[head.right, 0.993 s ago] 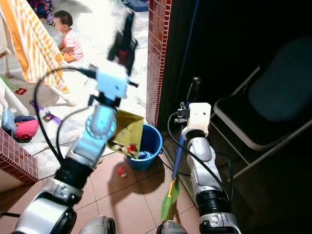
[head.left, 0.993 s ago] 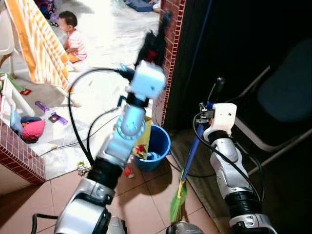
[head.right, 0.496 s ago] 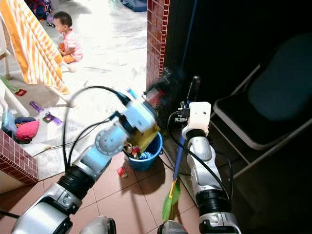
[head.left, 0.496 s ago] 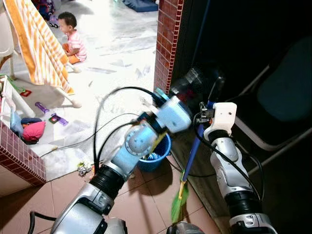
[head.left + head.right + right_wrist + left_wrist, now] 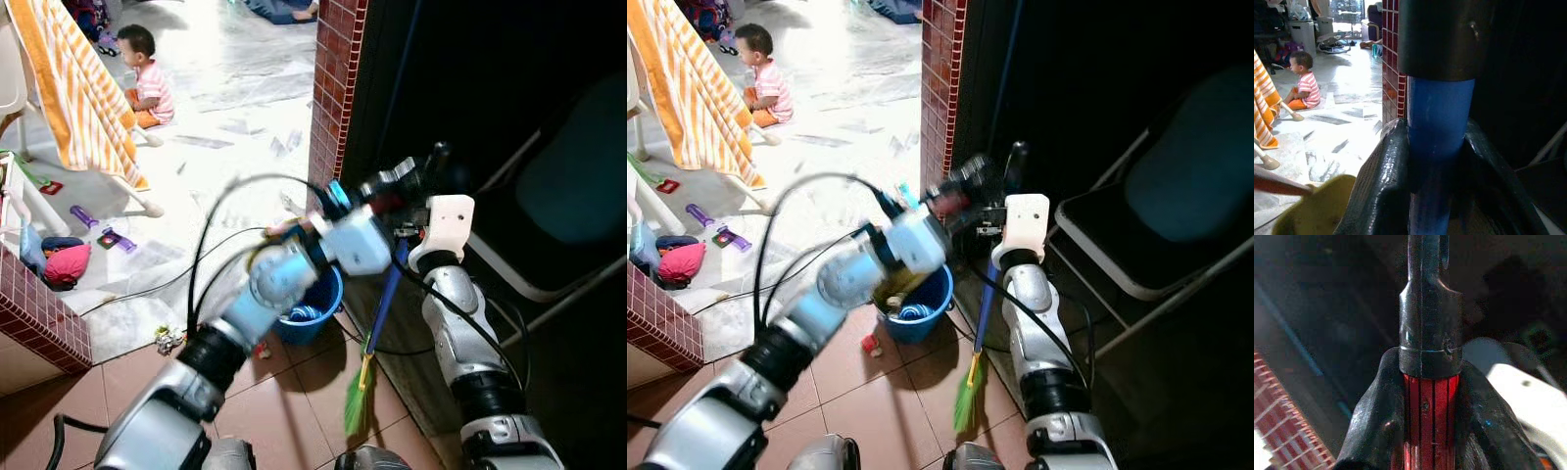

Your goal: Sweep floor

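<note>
Your robot's two arms are built of silver, rounded segments joined by ribbed black collars. On the left arm (image 5: 265, 294), a round silver joint cap sits mid-forearm, and black cables loop loosely out from it toward a boxy white wrist housing with a small teal connector. The left pincer (image 5: 397, 186) beyond it is black with a red patch. The right arm (image 5: 456, 333) ends in a white, flat-faced wrist block, with thin black cables trailing along its length. The right pincer (image 5: 1435, 161) has textured black rubbery fingers (image 5: 1378, 186).
</note>
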`<state>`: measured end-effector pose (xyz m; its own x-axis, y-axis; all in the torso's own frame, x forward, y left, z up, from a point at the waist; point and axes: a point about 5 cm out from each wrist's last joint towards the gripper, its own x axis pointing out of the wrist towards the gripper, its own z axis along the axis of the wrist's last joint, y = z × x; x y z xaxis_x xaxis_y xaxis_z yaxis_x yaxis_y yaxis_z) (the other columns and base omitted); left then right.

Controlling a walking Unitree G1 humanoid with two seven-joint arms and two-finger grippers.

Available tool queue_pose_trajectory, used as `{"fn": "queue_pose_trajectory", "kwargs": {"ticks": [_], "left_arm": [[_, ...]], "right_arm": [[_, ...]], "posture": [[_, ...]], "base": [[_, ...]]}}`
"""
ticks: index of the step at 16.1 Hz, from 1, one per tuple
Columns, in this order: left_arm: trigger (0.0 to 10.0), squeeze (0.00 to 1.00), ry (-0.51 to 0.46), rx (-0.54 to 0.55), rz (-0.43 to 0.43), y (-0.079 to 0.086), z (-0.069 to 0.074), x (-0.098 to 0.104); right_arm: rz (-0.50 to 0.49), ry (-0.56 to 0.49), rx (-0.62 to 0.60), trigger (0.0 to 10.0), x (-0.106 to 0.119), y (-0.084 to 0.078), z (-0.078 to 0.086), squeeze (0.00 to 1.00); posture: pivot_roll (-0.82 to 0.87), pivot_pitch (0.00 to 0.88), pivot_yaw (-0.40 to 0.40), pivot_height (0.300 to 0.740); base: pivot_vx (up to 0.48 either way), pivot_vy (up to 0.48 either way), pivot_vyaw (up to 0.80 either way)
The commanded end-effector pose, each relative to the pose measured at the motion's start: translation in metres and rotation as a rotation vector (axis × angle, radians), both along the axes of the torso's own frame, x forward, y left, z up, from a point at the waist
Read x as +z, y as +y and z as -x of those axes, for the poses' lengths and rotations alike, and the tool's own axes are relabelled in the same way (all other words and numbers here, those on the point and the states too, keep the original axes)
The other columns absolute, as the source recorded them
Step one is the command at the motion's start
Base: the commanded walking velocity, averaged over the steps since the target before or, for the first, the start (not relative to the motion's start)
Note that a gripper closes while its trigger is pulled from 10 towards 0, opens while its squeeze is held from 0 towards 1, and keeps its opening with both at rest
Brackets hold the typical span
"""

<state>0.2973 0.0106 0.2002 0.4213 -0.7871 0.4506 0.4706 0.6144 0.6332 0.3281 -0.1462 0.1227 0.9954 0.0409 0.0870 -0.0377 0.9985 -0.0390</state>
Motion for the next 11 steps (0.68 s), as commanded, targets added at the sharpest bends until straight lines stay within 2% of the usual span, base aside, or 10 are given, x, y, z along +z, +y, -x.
{"fn": "queue_pose_trajectory", "kwargs": {"ticks": [1, 3, 6, 9, 10, 11], "left_arm": [[10.0, 0.0, -0.064, 0.03, 0.045, 0.003, -0.006, 0.022], [10.0, 0.0, -0.071, 0.1, 0.114, 0.012, -0.013, 0.033], [10.0, 0.0, -0.102, 0.199, 0.264, 0.029, -0.022, 0.067], [10.0, 0.0, -0.159, 0.295, 0.371, 0.047, -0.027, 0.096], [10.0, 0.0, -0.144, 0.33, 0.445, 0.056, -0.029, 0.104], [10.0, 0.0, -0.076, 0.395, 0.599, 0.077, -0.037, 0.116]], "right_arm": [[0.011, -0.042, -0.001, 10.0, 0.011, -0.002, -0.005, 0.0], [0.012, -0.044, 0.004, 10.0, 0.012, -0.001, -0.007, 0.0], [0.016, -0.042, 0.021, 10.0, 0.011, 0.003, -0.009, 0.0], [0.017, -0.046, 0.028, 10.0, 0.012, 0.004, -0.011, 0.0], [0.017, -0.047, 0.03, 10.0, 0.012, 0.004, -0.012, 0.0], [0.019, -0.048, 0.036, 10.0, 0.013, 0.005, -0.012, 0.0]], "posture": [[-0.1, 0.013, -0.042, 0.74], [-0.09, 0.006, -0.048, 0.74], [-0.08, 0.0, -0.059, 0.74], [-0.08, 0.0, -0.067, 0.74], [-0.08, 0.0, -0.07, 0.74], [-0.08, 0.0, -0.072, 0.74]], "base": [[0.0, 0.0, 0.0], [0.0, 0.0, 0.0], [0.0, 0.0, 0.0], [0.0, 0.0, 0.0], [0.0, 0.0, 0.0], [0.0, 0.0, 0.0]]}}
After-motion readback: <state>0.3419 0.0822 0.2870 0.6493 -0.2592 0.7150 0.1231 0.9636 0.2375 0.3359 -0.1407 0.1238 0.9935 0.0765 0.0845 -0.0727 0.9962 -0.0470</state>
